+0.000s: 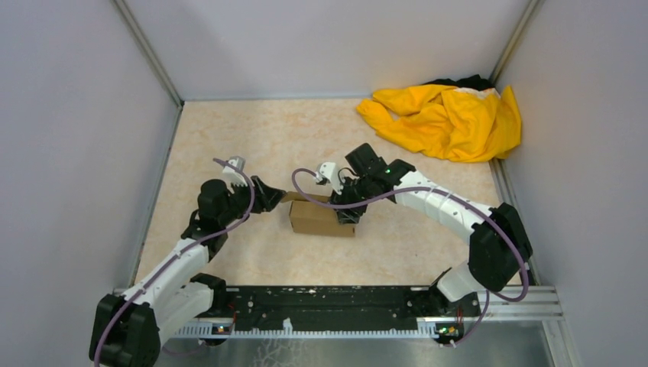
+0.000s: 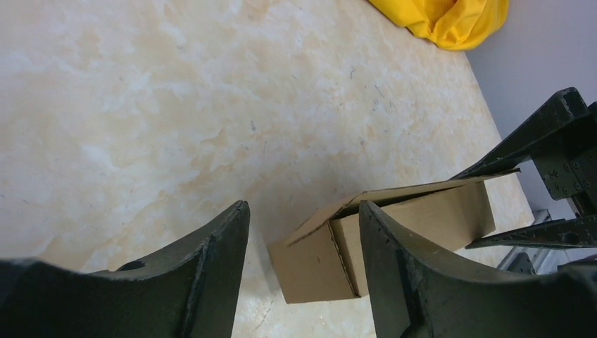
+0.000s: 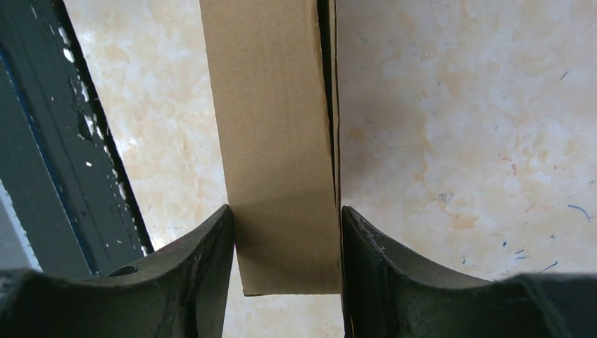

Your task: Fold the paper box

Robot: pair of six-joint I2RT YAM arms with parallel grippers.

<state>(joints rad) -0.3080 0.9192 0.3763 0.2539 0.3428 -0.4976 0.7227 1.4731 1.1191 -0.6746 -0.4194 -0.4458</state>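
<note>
Brown cardboard pinched: right gripper (image 3: 285, 211) jaws closed on the paper box (image 1: 317, 220); left gripper (image 2: 303, 208) jaws apart, empty, beside its gaping end flap; inside hidden.

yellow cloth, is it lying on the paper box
No, the yellow cloth is bunched in the far right corner, apart from the paper box.

The paper box (image 1: 321, 219) is matt brown cardboard; the bench (image 1: 252, 130) smooth, marbled, faintly scuffed; the cloth (image 1: 451, 118) soft, crumpled fabric.

table (image 1: 229, 138): beige marbled | paper box (image 1: 321, 219): centre | yellow cloth (image 1: 451, 118): far-right corner
</note>
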